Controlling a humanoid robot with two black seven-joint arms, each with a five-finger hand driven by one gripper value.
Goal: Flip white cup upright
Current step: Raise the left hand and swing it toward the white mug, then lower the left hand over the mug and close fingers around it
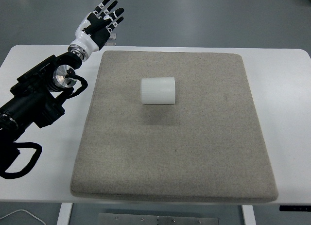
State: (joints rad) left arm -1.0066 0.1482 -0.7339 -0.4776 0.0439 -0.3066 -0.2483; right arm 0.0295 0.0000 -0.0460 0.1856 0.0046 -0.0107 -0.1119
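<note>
On the grey mat, white cup lies well apart from left robot hand, fingers spread.

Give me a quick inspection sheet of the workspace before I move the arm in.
Surface: white table with a grey felt mat covering most of it.
Job's things: white cup lying on its side on the mat, upper middle, not yet upright.
Clutter: nothing seen.
Hands: left hand beyond the mat's far left corner, fingers spread, holding nothing, well apart from the cup; right hand not in view.
Cables: black cable looping off the left arm over the table's left edge.
Surroundings: grey floor beyond the table.
</note>
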